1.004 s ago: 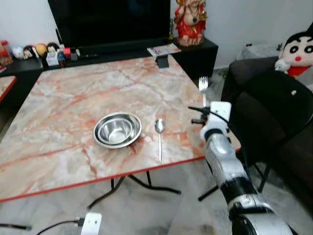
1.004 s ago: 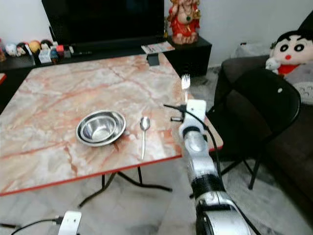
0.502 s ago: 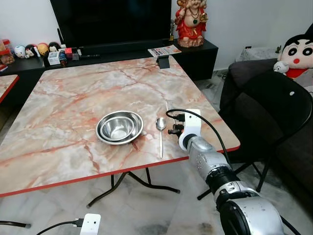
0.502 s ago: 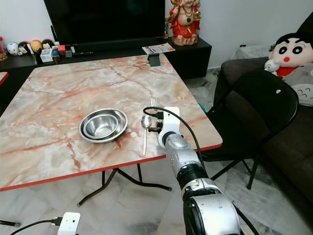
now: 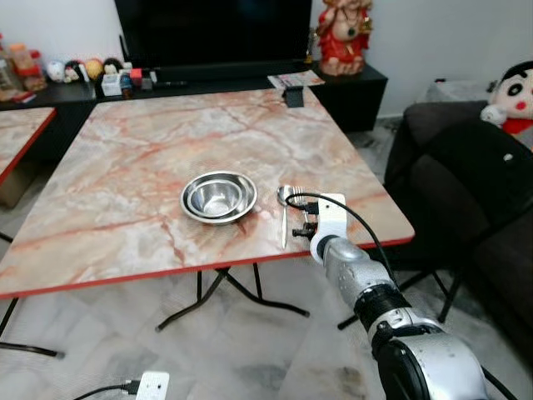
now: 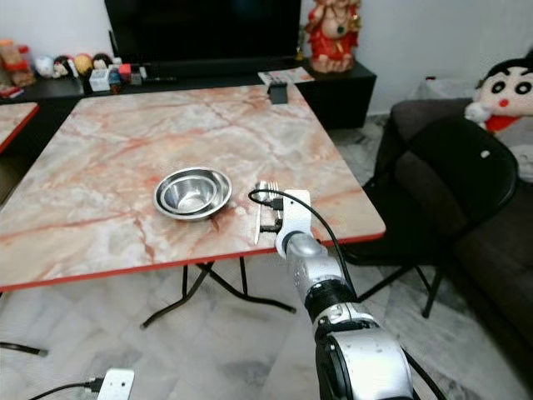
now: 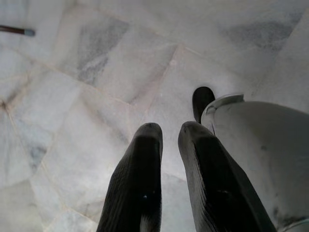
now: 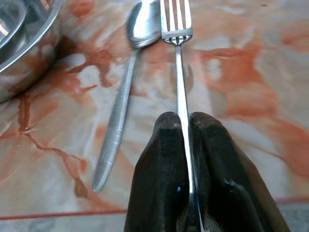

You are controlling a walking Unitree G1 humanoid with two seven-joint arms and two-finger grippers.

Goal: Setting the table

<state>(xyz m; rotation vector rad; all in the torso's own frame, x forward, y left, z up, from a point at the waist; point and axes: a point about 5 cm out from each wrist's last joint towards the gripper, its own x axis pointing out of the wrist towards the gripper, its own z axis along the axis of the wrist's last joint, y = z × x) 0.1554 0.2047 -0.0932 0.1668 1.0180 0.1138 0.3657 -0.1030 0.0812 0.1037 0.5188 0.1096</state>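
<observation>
Steel round bowl [image 5: 219, 195] and long silver spoon [image 8: 123, 92] already lie on the pink marble worktop [image 5: 125, 167]. Right gripper [image 8: 186, 140] fingers clench the silver fork [image 8: 177, 58] just beside the spoon; releasing remains. Left gripper [image 7: 169, 145] hangs idle, fingers closed.

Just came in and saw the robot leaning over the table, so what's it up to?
It is setting the table. The right gripper is shut on a fork, holding it low over the table just right of the spoon, which lies beside the steel bowl. The fork lies roughly parallel to the spoon, tines pointing away from the robot. The left gripper hangs idle over the floor.
</observation>
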